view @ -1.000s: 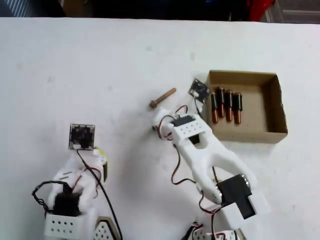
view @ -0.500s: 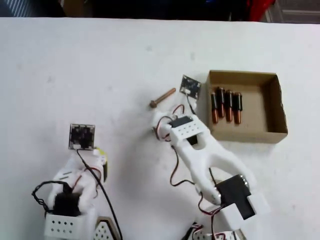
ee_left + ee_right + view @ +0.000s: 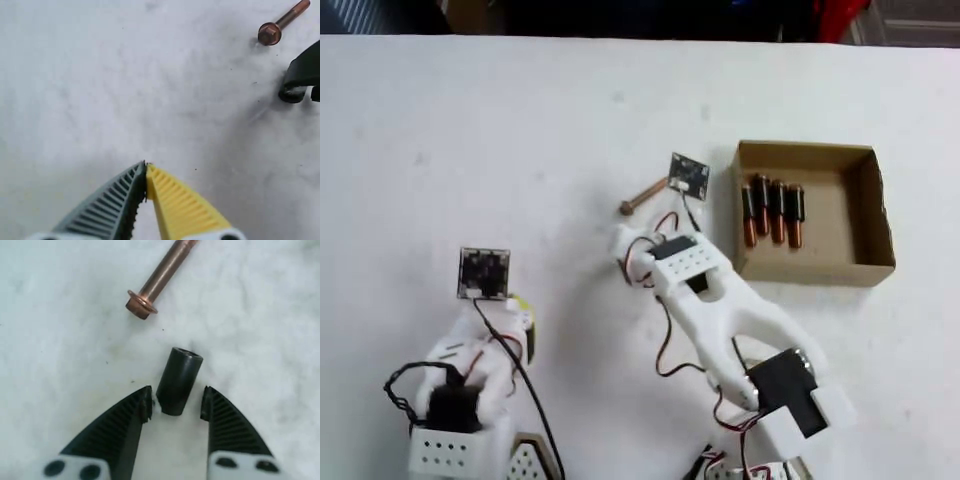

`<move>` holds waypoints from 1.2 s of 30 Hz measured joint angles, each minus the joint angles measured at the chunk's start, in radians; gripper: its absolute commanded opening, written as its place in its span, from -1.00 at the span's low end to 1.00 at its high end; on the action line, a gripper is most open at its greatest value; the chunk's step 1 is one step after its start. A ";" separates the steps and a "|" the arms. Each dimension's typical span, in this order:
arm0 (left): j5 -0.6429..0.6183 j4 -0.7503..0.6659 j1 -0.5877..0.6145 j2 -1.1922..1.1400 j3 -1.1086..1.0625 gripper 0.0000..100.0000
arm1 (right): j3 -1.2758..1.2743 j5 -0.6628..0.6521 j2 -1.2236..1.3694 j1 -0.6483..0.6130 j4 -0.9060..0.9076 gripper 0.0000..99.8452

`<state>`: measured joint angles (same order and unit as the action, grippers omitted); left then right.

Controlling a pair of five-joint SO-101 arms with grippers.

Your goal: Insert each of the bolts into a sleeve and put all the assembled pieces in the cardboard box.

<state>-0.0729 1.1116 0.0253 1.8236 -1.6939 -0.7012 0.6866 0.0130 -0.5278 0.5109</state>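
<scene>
A copper bolt (image 3: 645,194) lies on the white table (image 3: 520,130), left of the cardboard box (image 3: 865,215). Its flanged head (image 3: 139,305) points toward my right gripper (image 3: 176,390). That gripper is open and low over the table, with a black sleeve (image 3: 180,374) lying between its fingers; a gap shows on one side of the sleeve. Several assembled pieces (image 3: 772,212) lie side by side in the box. My left gripper (image 3: 145,167) is shut on nothing over bare table near the front left (image 3: 518,308), with the bolt (image 3: 282,21) far ahead of it.
A black shape (image 3: 300,75) stands below the bolt in the left wrist view; I cannot tell whether it is the sleeve or the other gripper's finger. Red and black cables (image 3: 670,335) hang along the right arm. The back and left of the table are bare.
The right arm has swung left, away from the box and closer to the bolt's head. The left arm, bolt and box have not moved.
</scene>
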 measured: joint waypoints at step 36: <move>0.000 0.008 0.000 0.000 0.000 -0.95 | 0.037 -0.959 -0.021 0.055 0.324 -0.96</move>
<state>-0.0729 1.1193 0.0253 1.8236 -1.6939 -0.6644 -0.2723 -0.0084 -0.4726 0.8347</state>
